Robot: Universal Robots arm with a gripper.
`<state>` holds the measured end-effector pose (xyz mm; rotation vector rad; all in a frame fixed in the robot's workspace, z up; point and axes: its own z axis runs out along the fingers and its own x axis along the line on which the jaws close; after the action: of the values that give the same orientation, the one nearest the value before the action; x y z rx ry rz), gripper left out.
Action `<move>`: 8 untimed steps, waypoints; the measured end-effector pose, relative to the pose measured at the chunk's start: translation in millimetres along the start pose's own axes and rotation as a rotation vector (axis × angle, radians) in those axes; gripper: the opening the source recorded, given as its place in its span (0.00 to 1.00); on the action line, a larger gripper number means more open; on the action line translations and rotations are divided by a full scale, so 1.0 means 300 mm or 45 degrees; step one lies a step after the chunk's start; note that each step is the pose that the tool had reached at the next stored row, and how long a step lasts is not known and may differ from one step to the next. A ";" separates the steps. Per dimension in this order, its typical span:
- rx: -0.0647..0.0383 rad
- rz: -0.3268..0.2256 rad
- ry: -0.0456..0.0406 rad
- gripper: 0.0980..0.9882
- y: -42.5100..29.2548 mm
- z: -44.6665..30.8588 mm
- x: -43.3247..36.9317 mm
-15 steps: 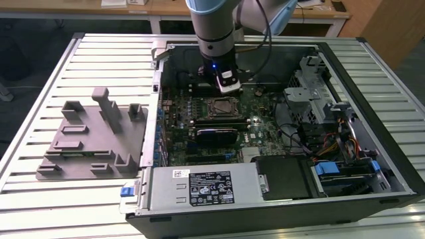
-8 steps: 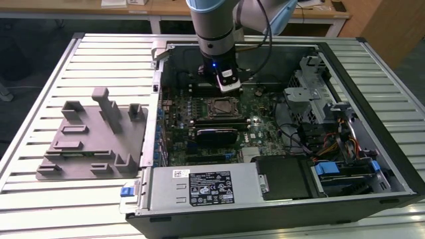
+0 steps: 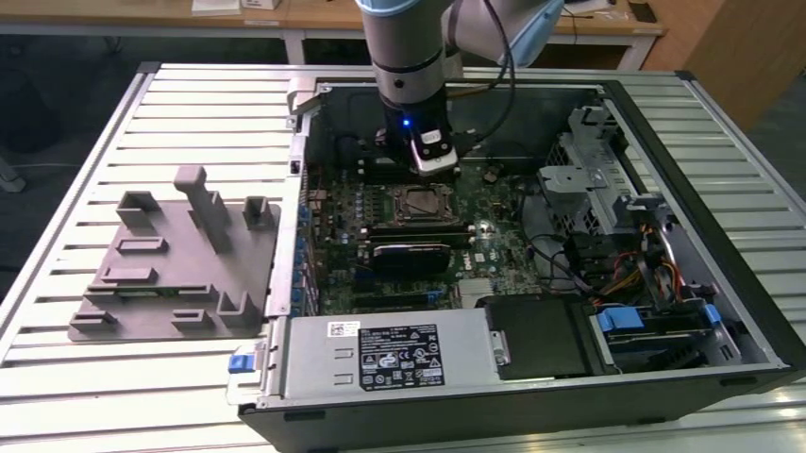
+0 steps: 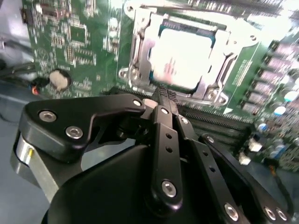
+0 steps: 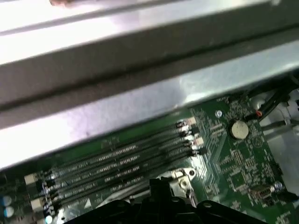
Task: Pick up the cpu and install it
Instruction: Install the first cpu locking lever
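Seated cpu [image 4: 183,59] (print unreadable) beyond tool [image 4: 164,97]

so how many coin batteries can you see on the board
1. A round silver coin battery sits on the green board beyond the ends of the memory slots; it also appears in the second wrist view. Others may be hidden under the arm or cables.

The gripper [image 3: 432,162] hangs inside the open computer case [image 3: 529,396], just above the memory slots [image 5: 117,163]. The cpu [image 4: 183,58] lies uncovered in its socket beside it. The drive cage [image 3: 605,179] and cables [image 3: 617,274] crowd the exterior view's right.
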<state>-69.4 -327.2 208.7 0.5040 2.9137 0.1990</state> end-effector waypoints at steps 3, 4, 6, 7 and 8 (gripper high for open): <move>0.059 -0.009 0.002 0.01 0.000 0.001 -0.001; 0.080 -0.012 0.008 0.01 0.001 0.001 -0.002; 0.114 -0.014 0.025 0.01 0.001 0.002 -0.004; 0.122 -0.014 0.036 0.01 0.002 0.002 -0.005; 0.129 -0.014 0.047 0.01 0.001 0.003 -0.007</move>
<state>-67.2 -327.4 208.2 0.5050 2.9733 0.0603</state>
